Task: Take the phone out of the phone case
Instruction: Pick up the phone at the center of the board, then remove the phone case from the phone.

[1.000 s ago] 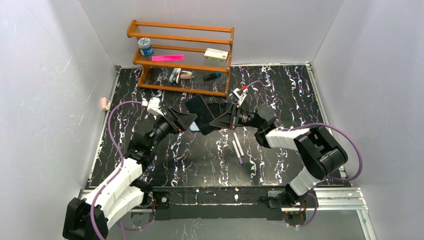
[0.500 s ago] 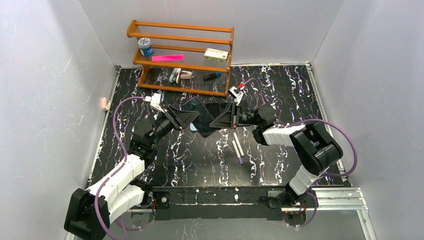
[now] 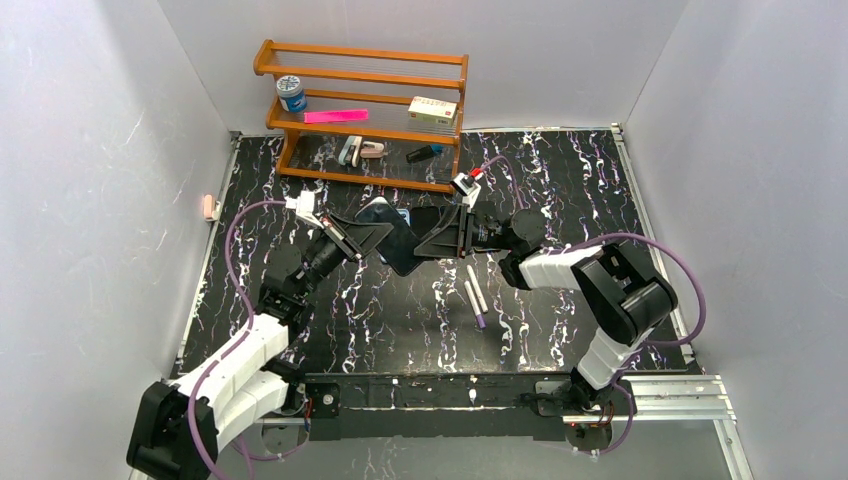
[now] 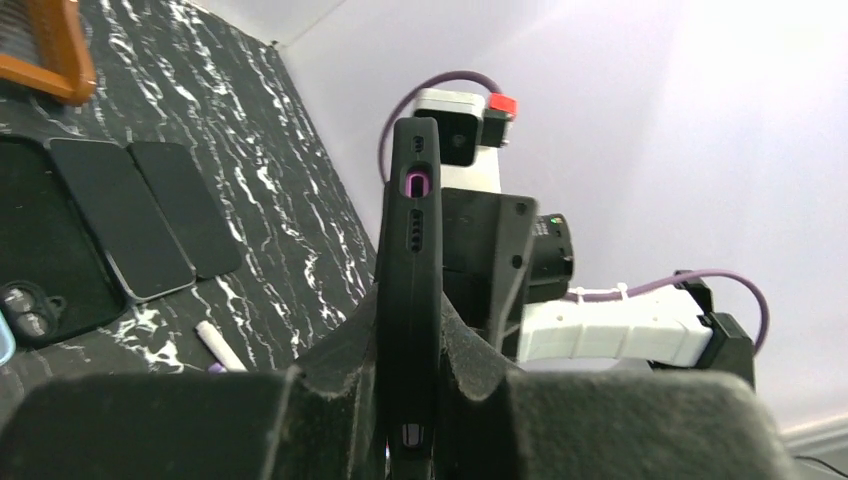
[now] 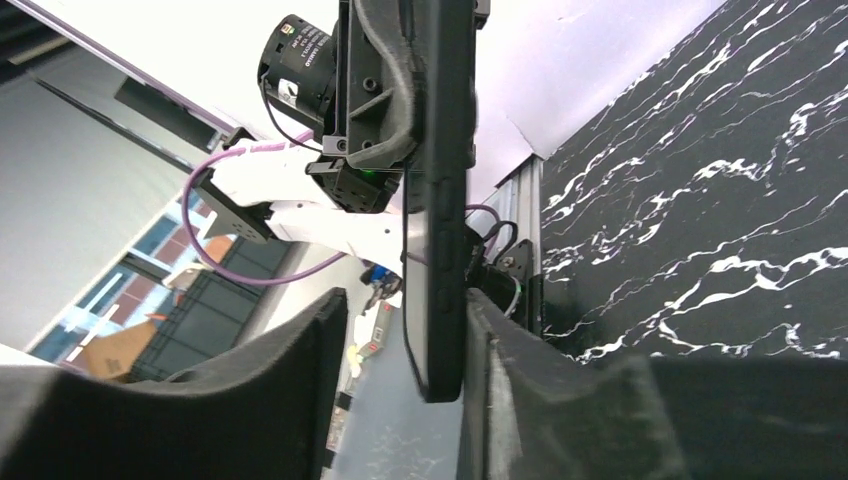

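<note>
The phone in its black phone case (image 3: 395, 238) is held up above the table's middle, between the two arms. My left gripper (image 3: 376, 238) is shut on its left end; in the left wrist view the case (image 4: 410, 240) stands edge-on between the pads, with the purple-ringed port at the top. My right gripper (image 3: 432, 242) is open around the other end. In the right wrist view the cased phone (image 5: 441, 200) leans against the right pad (image 5: 500, 360), with a wide gap to the left pad (image 5: 300, 370). The phone sits inside the case.
A wooden rack (image 3: 362, 110) with small items stands at the back. Two white pens (image 3: 474, 292) lie just right of centre. Several dark phones (image 4: 125, 215) and a loose black case (image 4: 40, 250) lie flat on the marbled table under the grippers.
My left gripper has shut on the cased phone. My right gripper has opened and let go of it. Both wrists shifted slightly to the left.
</note>
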Tool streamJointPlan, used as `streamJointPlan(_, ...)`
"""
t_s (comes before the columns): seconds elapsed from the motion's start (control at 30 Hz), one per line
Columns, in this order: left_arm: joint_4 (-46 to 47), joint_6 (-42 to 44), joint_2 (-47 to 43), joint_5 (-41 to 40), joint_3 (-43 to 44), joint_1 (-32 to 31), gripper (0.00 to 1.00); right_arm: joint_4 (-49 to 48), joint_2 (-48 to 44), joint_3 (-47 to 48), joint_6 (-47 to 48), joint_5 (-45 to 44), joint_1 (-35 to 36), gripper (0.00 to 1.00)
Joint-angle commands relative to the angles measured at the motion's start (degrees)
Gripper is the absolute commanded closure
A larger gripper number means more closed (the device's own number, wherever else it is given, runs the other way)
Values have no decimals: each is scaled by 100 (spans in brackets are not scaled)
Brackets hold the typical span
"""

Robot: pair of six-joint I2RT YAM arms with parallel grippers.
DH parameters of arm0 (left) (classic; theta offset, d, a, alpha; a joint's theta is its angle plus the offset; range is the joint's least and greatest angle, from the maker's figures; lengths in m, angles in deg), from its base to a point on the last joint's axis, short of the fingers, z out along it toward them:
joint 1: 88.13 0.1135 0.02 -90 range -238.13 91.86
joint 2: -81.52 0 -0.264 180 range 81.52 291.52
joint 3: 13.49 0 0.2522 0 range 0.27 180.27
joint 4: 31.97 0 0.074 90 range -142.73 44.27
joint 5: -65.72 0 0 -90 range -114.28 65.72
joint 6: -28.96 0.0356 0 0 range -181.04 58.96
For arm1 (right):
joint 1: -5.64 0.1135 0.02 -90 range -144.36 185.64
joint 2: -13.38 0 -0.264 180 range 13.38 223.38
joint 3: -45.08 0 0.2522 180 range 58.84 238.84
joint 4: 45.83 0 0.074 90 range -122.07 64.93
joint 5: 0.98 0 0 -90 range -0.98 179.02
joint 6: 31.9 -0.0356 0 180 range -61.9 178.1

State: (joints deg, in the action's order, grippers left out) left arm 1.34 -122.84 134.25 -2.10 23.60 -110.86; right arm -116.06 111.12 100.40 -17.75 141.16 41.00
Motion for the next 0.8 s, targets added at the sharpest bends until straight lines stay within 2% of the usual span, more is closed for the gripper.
streamJointPlan(0.0,206,-217,-399,-837,-112,22,100,-174,-399,59,523,-240,37,41)
streamJointPlan(0.1,209,-431,-488,-1244,-153,21,100,13,-507,-2,752,-364,88,32)
streamJointPlan(0.3,248,-667,-640,-1761,-138,20,100,-38,-404,-107,918,-595,384,30)
streamJointPlan(0.77,502,-1162,-607,-1898,-233,21,100,141,-269,235,1411,-938,707,42)
